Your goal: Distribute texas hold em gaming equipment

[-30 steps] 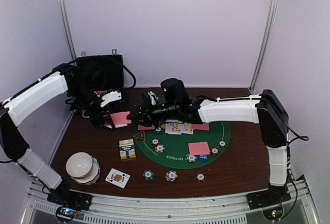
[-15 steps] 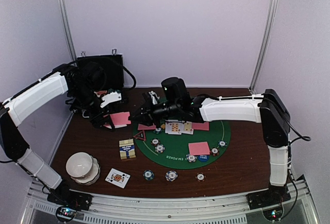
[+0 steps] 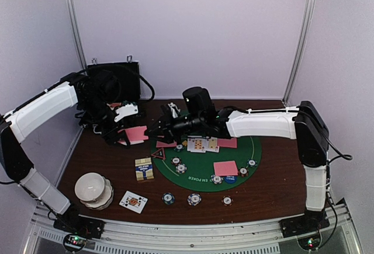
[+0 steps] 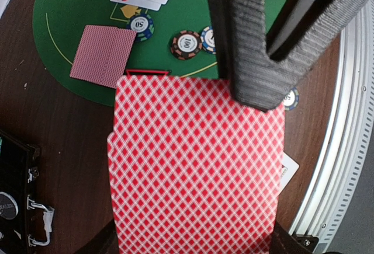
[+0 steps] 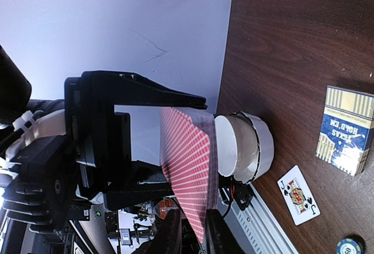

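My left gripper (image 3: 120, 131) is shut on a deck of pink-backed playing cards (image 3: 137, 134), held level above the table's left side. The deck (image 4: 196, 166) fills the lower middle of the left wrist view and hides my left gripper's (image 4: 196, 207) jaws. My right gripper (image 3: 153, 131) reaches in from the right. Its jaws (image 5: 193, 233) stand slightly apart, open, around the deck's (image 5: 187, 166) near corner. Its grey fingers (image 4: 251, 44) overlap the deck's edge. On the green mat (image 3: 245, 175) lie face-up cards (image 3: 201, 144), a face-down card (image 3: 225, 167), poker chips (image 3: 178, 165) and the triangle marker (image 3: 158, 153).
The black hinged case (image 3: 114, 82) stands open at the back left. A white bowl stack (image 3: 93, 188), a card box (image 3: 144, 169) and a face-up jack (image 3: 133, 201) sit at the front left. Three chips (image 3: 194, 198) lie near the front edge.
Almost nothing: my right arm has edged slightly away from the deck, and the left arm holds the deck still.
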Controlling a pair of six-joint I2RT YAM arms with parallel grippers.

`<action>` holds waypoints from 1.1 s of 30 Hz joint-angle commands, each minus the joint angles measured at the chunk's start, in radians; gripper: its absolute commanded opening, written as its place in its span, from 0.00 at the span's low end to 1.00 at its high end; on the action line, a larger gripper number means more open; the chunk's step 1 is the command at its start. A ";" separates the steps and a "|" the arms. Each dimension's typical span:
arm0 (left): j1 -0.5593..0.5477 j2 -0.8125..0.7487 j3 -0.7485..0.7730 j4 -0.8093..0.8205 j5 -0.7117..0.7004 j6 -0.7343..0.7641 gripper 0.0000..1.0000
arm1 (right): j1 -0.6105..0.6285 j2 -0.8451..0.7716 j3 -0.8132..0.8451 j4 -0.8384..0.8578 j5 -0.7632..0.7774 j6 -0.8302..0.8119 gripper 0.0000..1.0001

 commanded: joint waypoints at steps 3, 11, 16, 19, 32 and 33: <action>0.003 0.010 -0.003 0.042 0.003 0.008 0.00 | 0.005 -0.044 0.032 0.029 -0.016 -0.002 0.15; 0.003 0.010 -0.003 0.041 -0.002 0.007 0.00 | 0.011 -0.032 0.051 0.041 -0.025 0.008 0.13; 0.003 0.012 -0.007 0.044 -0.006 0.008 0.00 | 0.013 -0.045 0.053 0.043 -0.024 0.004 0.12; 0.003 0.013 -0.005 0.045 -0.004 0.007 0.00 | 0.014 -0.042 0.053 0.033 -0.022 -0.002 0.15; 0.003 0.001 -0.013 0.044 -0.008 0.006 0.00 | 0.011 0.008 0.069 0.022 -0.020 0.008 0.00; 0.003 0.000 -0.014 0.044 -0.010 0.007 0.00 | 0.009 0.003 0.059 0.020 -0.015 0.007 0.00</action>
